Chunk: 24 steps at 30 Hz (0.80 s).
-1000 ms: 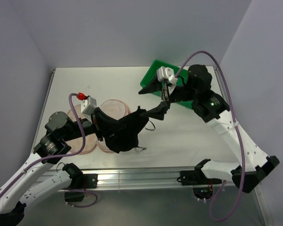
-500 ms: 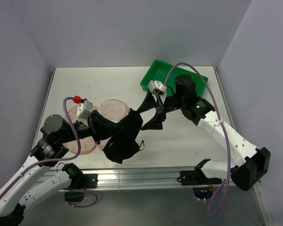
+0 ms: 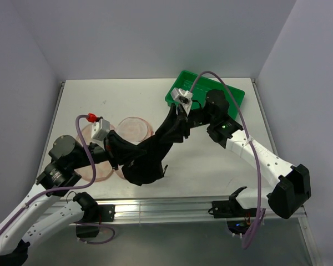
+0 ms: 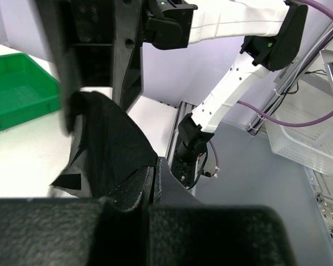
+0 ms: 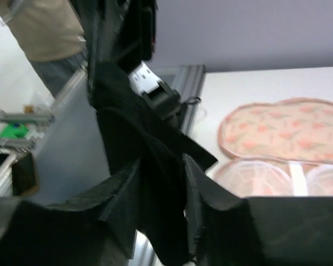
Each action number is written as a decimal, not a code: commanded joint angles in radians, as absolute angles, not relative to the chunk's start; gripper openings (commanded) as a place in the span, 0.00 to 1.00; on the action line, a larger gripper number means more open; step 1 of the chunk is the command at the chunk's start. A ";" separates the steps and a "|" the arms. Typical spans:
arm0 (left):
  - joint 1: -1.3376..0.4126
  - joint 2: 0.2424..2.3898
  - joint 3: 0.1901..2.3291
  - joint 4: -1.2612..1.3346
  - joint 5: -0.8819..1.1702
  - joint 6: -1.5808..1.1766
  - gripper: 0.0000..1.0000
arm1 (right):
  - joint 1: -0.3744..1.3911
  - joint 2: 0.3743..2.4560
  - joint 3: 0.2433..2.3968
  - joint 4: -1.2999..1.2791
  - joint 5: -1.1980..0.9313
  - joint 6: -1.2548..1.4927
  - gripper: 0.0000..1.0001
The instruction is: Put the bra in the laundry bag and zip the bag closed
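The black bra (image 3: 150, 156) hangs from my left gripper above the table. My left gripper (image 3: 115, 148) is shut on its left end; in the left wrist view the fingertips (image 4: 154, 173) pinch the bra (image 4: 105, 144). My right gripper (image 3: 180, 117) is closing on the upper right end, and in the right wrist view the bra (image 5: 133, 116) fills the gap between its fingers. The peach-pink laundry bag (image 3: 136, 126) lies open on the table under and behind the bra, partly hidden by my left arm. Its printed half (image 5: 277, 133) shows beside the pale inner domes.
A green plastic tray (image 3: 230, 91) stands at the back right, just behind my right wrist, and shows again as the green tray (image 4: 16, 94) in the left wrist view. The table's metal front rail (image 3: 172, 208) runs along the near edge.
My right gripper moved left and forward from the tray to the bra's right end and is closing round it. The bra now reaches up to it. My left gripper stayed shut.
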State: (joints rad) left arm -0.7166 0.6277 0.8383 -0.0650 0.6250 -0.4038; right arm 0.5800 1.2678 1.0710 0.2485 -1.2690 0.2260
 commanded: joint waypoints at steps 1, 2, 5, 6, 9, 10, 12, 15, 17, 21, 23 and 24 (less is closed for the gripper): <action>-0.715 0.611 0.828 -0.021 0.603 -0.377 0.00 | 0.600 1.236 1.048 0.435 -1.252 0.360 0.37; -0.716 0.609 0.824 -0.025 0.586 -0.374 0.00 | 0.600 1.229 1.039 0.466 -1.238 0.377 0.17; -0.715 0.594 0.825 -0.060 0.476 -0.368 0.00 | 0.603 1.210 1.068 0.424 -1.161 0.411 0.00; -0.715 0.586 0.830 -0.104 0.421 -0.367 0.09 | 0.606 1.207 1.084 0.382 -1.140 0.390 0.00; -0.715 0.552 0.860 -0.181 0.201 -0.353 0.45 | 0.638 1.210 1.184 0.159 -1.014 0.283 0.00; -0.716 0.543 0.867 -0.230 0.143 -0.348 0.55 | 0.659 1.219 1.222 0.122 -0.944 0.264 0.00; -0.715 0.516 0.887 -0.271 0.010 -0.339 0.74 | 0.676 1.233 1.256 0.051 -0.890 0.232 0.00; -0.715 0.483 0.910 -0.342 -0.125 -0.339 0.84 | 0.692 1.291 1.316 0.023 -0.836 0.247 0.00; -0.716 0.448 0.914 -0.362 -0.161 -0.339 0.86 | 0.715 1.341 1.357 0.008 -0.786 0.249 0.00; -0.715 0.387 0.907 -0.367 -0.242 -0.342 0.94 | 0.782 1.422 1.431 -0.032 -0.706 0.207 0.00; -0.715 0.355 0.899 -0.367 -0.281 -0.344 0.97 | 0.804 1.469 1.469 -0.035 -0.701 0.201 0.00; -0.715 0.345 0.897 -0.367 -0.290 -0.345 0.99 | 0.814 1.485 1.482 -0.037 -0.698 0.199 0.00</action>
State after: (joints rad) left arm -0.7166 0.3737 0.8780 -0.3565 -0.1856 -0.3557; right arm 0.7773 1.4517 1.4105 -0.0071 -0.7586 0.2310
